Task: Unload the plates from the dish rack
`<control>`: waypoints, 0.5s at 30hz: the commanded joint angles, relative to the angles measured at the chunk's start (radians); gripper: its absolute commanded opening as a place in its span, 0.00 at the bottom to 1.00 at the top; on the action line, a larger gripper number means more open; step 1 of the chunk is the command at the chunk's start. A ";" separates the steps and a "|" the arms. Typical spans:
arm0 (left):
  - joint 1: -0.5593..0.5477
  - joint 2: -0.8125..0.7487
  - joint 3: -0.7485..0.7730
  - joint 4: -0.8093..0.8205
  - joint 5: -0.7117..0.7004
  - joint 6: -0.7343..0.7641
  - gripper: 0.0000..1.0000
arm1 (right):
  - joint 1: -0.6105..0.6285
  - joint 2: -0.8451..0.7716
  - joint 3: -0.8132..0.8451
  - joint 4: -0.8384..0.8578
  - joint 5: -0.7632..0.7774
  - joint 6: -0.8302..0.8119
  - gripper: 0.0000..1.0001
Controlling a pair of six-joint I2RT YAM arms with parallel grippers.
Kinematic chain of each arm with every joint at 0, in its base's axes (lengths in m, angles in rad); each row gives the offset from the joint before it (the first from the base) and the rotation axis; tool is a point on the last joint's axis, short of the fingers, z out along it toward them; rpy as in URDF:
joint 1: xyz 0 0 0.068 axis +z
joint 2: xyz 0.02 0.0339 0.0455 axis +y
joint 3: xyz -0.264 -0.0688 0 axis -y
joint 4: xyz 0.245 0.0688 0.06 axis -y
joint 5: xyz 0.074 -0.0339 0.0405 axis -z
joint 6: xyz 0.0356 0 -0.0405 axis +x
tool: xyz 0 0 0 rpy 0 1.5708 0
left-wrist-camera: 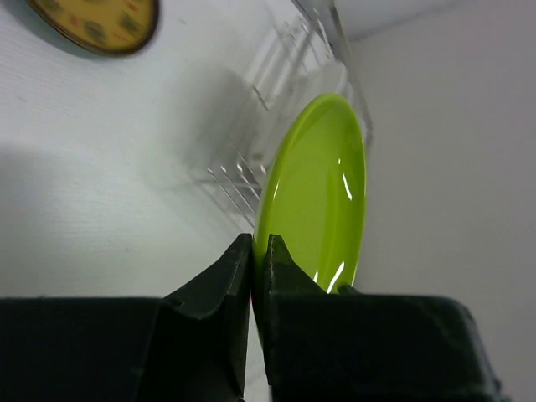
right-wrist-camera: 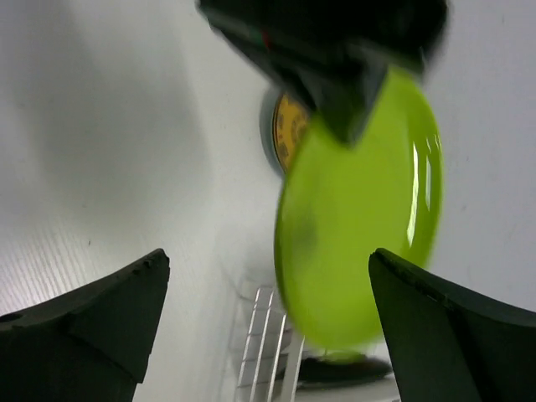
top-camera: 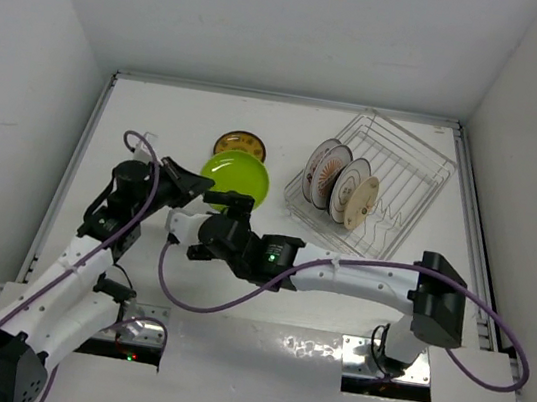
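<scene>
My left gripper (top-camera: pixel 195 182) is shut on the rim of the lime green plate (top-camera: pixel 237 178) and holds it tilted above the table. In the left wrist view the jaws (left-wrist-camera: pixel 261 251) pinch the plate's (left-wrist-camera: pixel 316 193) lower edge. My right gripper (top-camera: pixel 207 220) is open just in front of the plate; in the right wrist view the lime plate (right-wrist-camera: pixel 360 218) hangs beyond its spread fingers (right-wrist-camera: pixel 268 255), not touching them. The dish rack (top-camera: pixel 397 155) at the back right holds four upright plates: three white ones with patterns (top-camera: pixel 326 169) and a tan one (top-camera: pixel 360 203).
A tan-yellow plate (top-camera: pixel 241 144) lies flat on the table behind the lime plate; it also shows in the left wrist view (left-wrist-camera: pixel 100 21). White walls close in the table on the left, back and right. Purple cables loop near the arm bases.
</scene>
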 commanded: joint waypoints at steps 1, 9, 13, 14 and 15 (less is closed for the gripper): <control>-0.004 0.098 0.071 0.015 -0.256 0.097 0.00 | -0.010 -0.138 -0.079 0.156 0.180 0.177 0.99; 0.001 0.584 0.271 0.191 -0.375 0.203 0.00 | -0.277 -0.422 -0.166 -0.093 0.218 0.698 0.99; 0.004 0.811 0.404 0.240 -0.394 0.231 0.00 | -0.326 -0.535 -0.244 -0.124 0.221 0.705 0.99; 0.005 0.844 0.430 0.231 -0.411 0.234 0.00 | -0.335 -0.571 -0.267 -0.136 0.225 0.708 0.99; 0.005 0.871 0.450 0.230 -0.430 0.240 0.00 | -0.338 -0.587 -0.274 -0.144 0.247 0.709 0.99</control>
